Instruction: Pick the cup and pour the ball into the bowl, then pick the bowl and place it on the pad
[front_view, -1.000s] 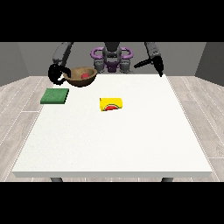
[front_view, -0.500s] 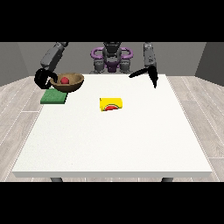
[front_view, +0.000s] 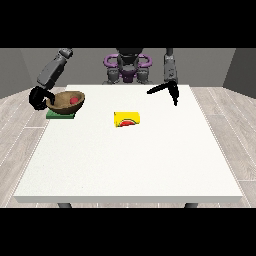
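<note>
A brown wooden bowl (front_view: 66, 100) with a red ball (front_view: 74, 100) inside sits tilted over the green pad (front_view: 60, 115) at the table's far left. The hand at the view's left (front_view: 38, 98) curls round the bowl's left rim. I cannot tell whether the bowl rests on the pad or hangs just above it. A yellow cup (front_view: 127, 119) lies on its side near the middle of the table, the red watermelon slice printed on it facing the camera. The hand at the view's right (front_view: 173, 92) hovers over the far right of the table, away from the cup, fingers spread, one pointing down and the other towards the middle of the table, holding nothing.
The white table (front_view: 135, 165) stretches wide towards the camera. The robot's purple and grey torso (front_view: 128, 67) stands behind the far edge. The pad lies close to the table's left edge.
The hand at the view's left carried the bowl with the ball leftward and down over the green pad. The hand at the view's right swung in and lowered a little.
</note>
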